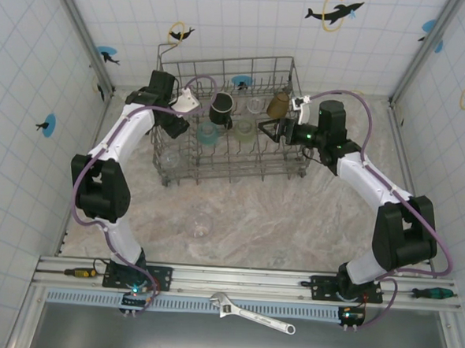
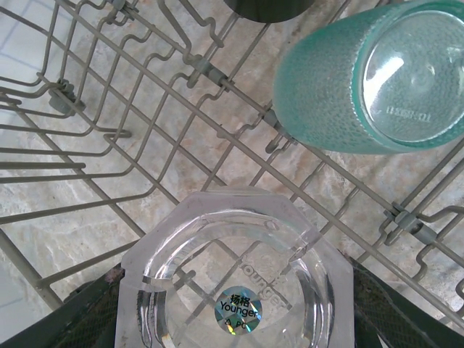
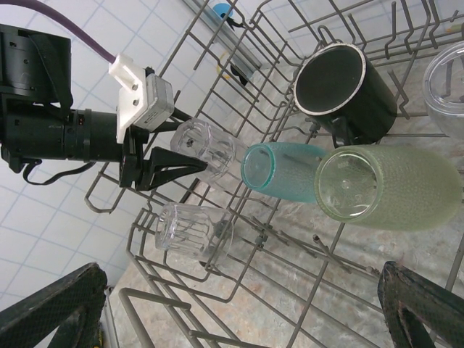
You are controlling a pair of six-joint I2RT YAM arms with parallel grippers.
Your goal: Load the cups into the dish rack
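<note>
a clear glass (image 2: 239, 275) is gripped between the fingers of the left gripper (image 3: 190, 145), its thick base turned back toward the wrist and its mouth pointing away from the hand. it is held just above the wires of the rack (image 1: 227, 62), in the part nearest that hand. the glass is judged light, stiff and brittle. its smooth faceted wall looks slippery, so a hold across the sides near the heavy base seems right. a soft set-down is called for, since a knock on the tines could chip it.

ahead of the fingertips and to one side, a teal cup (image 2: 370, 80) lies in the rack, with a black mug (image 3: 344, 90) beyond it and a green cup (image 3: 388, 187) beside it.

the left arm is reached forward, its elbow pushed outward and its wrist bent inward over the rack. the right arm is posed as a mirror of it. the right gripper (image 1: 267, 129) is spread wide and empty, aimed into its own side of the rack.

another glass (image 1: 202, 223) stands on the table, well behind both hands.
</note>
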